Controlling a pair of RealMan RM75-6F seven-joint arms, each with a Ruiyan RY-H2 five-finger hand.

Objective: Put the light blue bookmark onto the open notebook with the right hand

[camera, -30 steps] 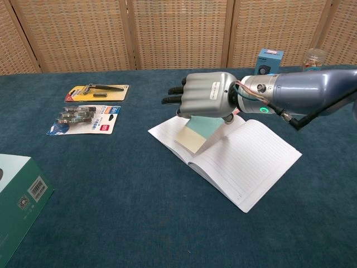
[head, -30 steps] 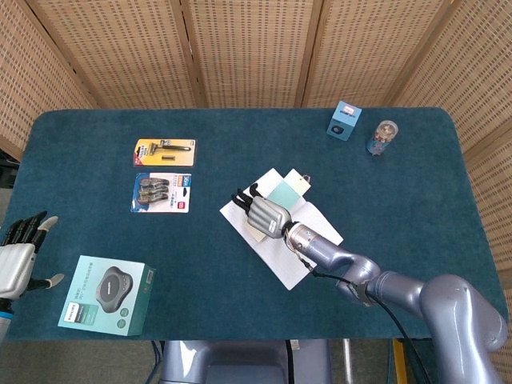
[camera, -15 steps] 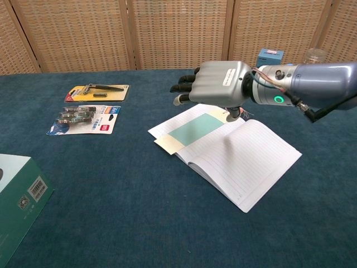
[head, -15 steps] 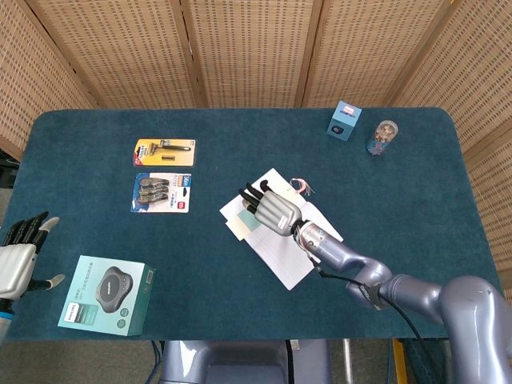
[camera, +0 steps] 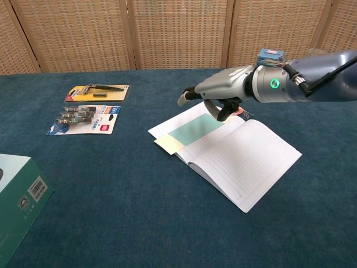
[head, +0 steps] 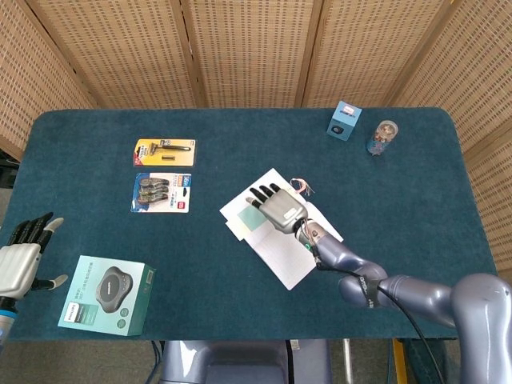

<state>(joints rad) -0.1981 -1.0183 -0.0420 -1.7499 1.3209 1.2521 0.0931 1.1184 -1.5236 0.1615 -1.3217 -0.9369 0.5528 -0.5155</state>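
Lying flat on the left page of the open notebook, the light blue bookmark overhangs its edge slightly. Above it the right robot hand hovers empty, fingers half curled; best lift straight up without brushing it.

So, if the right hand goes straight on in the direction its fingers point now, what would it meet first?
Probably nothing on the table soon. The right hand hangs above the open lined notebook, fingers pointing toward the robot's left. The razor blister packs lie that way but lower; depth is unclear.
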